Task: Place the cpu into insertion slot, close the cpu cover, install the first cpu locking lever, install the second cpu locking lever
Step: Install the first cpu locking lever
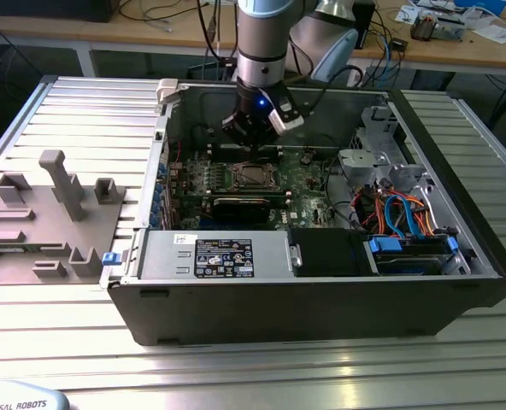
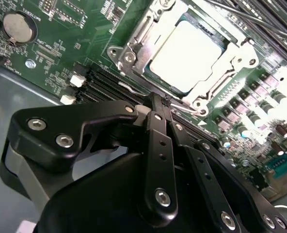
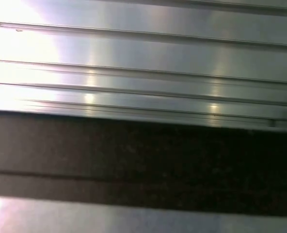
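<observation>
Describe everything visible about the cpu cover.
The cpu cover is a thin, shiny silver metal frame with a square window. It lies flat and closed over the insertion slot on the green motherboard, and the pale cpu shows through the window. Screws sit by its corners. The gripper hangs just beside it with jaws shut, touching nothing that can be seen.

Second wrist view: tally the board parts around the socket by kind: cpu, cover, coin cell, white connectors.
cpu: 1
cpu cover: 1
coin cell: 1
white connectors: 2
Total: 5
</observation>
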Controlling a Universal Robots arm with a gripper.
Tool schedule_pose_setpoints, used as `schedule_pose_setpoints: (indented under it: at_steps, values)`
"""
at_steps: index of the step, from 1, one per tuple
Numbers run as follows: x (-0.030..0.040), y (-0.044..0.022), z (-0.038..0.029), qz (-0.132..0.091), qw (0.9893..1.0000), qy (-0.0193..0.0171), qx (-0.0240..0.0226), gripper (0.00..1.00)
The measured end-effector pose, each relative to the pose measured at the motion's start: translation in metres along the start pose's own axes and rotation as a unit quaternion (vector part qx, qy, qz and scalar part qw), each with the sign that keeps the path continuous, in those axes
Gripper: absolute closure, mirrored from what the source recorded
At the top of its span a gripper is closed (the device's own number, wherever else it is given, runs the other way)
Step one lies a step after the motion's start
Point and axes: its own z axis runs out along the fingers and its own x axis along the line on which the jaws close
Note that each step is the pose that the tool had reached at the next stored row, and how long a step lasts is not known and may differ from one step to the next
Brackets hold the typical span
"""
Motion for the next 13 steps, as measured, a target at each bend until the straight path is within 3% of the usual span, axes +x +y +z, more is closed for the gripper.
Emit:
schedule_pose_setpoints:
  at_steps: [7,13]
  values:
    - [-0.0072,-0.0007,0.0059,0.000,1.0000,0.0001,0.0007,0.89]
    - [-0.0091,-0.0012,0.0079,0.000,1.0000,0.0003,0.0020,0.89]
